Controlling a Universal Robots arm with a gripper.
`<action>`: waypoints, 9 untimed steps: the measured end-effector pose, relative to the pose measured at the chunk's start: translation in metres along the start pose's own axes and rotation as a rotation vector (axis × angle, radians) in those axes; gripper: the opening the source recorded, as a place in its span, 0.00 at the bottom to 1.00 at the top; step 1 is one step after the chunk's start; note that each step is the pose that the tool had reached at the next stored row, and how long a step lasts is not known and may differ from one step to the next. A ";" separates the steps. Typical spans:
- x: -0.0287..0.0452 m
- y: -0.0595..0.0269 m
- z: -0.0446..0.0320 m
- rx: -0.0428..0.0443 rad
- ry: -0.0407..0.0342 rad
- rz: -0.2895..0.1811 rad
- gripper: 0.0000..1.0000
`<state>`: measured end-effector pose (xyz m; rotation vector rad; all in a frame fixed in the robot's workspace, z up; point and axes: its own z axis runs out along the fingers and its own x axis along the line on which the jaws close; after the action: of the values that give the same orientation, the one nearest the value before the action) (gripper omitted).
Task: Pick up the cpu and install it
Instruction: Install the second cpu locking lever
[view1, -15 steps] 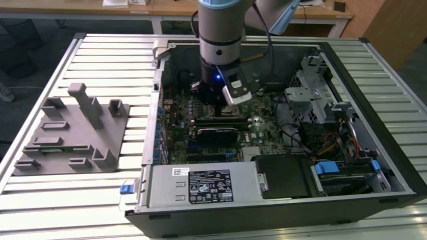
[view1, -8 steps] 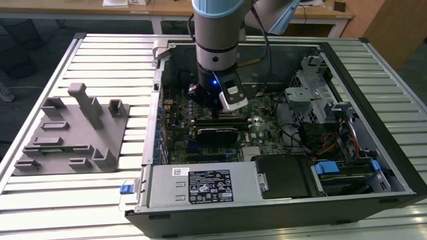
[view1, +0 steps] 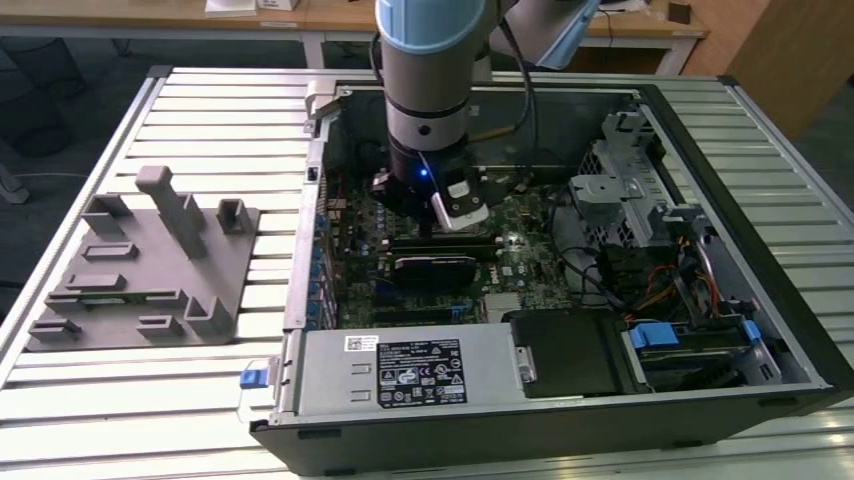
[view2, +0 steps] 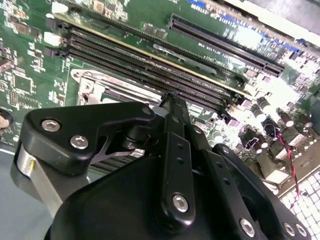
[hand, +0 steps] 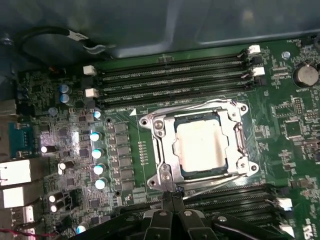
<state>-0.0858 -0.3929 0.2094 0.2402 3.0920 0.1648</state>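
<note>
Silvery-white cpu (hand: 202, 145), green motherboard (hand: 150, 150)

Exterior view: even, moderately bright room light; the slatted table (view1: 200, 120) reads pale; the case interior (view1: 534, 250) lies in shadow; a small blue light glows on the arm (view1: 424, 178).
First wrist view: motherboard (hand: 290, 130) lit from the camera side; the cpu (hand: 202, 143) glares near-white; capacitor tops (hand: 95, 136) blown out; upper area dim.
Second wrist view: the gripper (view2: 172, 105) is dark and soft in the foreground; bright glare on the far slots (view2: 250, 37).
</note>
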 end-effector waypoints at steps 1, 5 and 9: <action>0.0007 -0.0008 0.0005 -0.0079 0.0012 0.000 0.11; 0.0020 -0.0064 0.0015 -0.0282 0.0044 0.001 0.11; 0.0025 -0.0123 0.0020 -0.0508 0.0079 0.002 0.11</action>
<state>-0.0901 -0.4043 0.2060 0.2413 3.0907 0.2446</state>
